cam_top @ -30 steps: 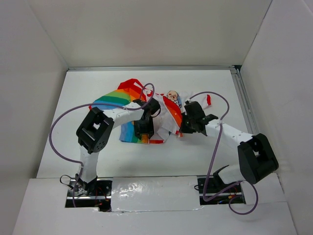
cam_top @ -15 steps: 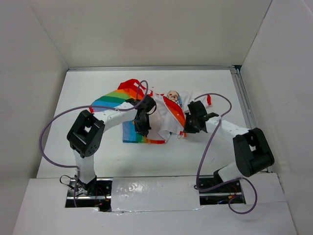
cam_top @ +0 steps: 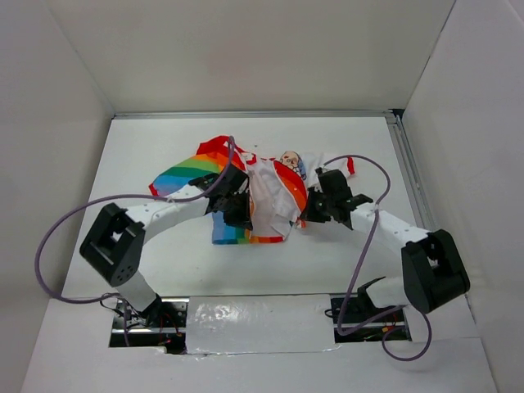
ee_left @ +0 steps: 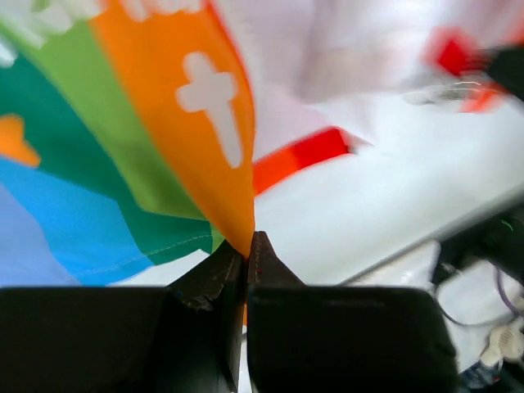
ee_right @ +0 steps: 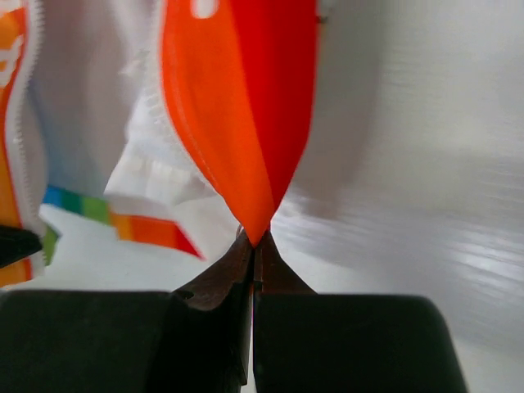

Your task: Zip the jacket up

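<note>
The jacket, white with rainbow stripes, red trim and a cartoon face near its top, lies bunched in the middle of the white table. My left gripper is shut on the jacket's left side; in the left wrist view its tips pinch an orange and green fold of the jacket. My right gripper is shut on the jacket's right side; in the right wrist view its tips pinch the point of a red-orange fold of the jacket. The zipper pull is not clear to see.
White walls enclose the table on three sides, with a metal rail along the right edge. Purple cables loop from both arms. The arm bases stand at the near edge.
The left arm's elbow has swung out to the left and low. The left gripper has closed on the jacket, the right gripper has kept hold of it, and the fabric between them has bunched up more.
</note>
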`<action>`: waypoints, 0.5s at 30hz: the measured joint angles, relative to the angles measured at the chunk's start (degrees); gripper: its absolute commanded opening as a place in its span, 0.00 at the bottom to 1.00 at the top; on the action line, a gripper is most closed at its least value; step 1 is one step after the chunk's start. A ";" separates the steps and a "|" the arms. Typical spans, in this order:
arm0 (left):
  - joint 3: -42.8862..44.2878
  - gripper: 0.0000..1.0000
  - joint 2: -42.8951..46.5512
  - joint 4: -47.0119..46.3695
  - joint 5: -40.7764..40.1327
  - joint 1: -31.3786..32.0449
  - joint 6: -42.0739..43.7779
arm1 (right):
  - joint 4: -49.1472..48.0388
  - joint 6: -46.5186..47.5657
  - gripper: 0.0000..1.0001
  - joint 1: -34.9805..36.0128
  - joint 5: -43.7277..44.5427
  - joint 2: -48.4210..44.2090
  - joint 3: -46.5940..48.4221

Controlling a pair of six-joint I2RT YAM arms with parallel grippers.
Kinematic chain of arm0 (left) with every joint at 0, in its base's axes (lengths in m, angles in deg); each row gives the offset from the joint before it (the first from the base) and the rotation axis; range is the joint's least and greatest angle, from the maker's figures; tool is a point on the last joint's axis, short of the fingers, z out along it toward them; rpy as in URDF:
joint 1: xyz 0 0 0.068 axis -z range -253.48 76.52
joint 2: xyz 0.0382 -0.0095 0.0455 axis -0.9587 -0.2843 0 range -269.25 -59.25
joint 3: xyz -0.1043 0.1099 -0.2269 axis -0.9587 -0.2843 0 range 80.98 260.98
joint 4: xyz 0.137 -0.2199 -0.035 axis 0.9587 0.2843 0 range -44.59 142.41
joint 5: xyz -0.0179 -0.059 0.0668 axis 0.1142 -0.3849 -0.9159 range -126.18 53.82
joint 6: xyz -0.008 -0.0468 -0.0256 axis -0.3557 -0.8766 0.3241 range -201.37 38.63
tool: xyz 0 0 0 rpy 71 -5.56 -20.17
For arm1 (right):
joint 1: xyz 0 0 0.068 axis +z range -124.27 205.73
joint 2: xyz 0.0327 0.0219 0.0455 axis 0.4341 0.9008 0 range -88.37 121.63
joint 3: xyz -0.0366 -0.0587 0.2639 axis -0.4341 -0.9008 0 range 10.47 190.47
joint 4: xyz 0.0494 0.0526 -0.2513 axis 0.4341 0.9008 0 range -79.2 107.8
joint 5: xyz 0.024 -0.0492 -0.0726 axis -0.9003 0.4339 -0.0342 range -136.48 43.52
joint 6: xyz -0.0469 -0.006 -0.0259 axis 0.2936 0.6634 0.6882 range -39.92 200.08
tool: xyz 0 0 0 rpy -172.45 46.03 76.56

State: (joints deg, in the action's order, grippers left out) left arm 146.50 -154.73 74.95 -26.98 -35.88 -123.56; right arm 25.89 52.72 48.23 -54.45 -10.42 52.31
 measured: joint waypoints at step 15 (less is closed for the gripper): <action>-15.93 0.00 17.55 -26.73 13.27 0.02 2.71 | -18.84 -0.98 0.00 4.04 -19.39 -17.09 -10.78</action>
State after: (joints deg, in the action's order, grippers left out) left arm 130.56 -137.18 48.22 -13.72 -35.85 -120.85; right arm 7.05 51.74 52.28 -73.83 -27.51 41.54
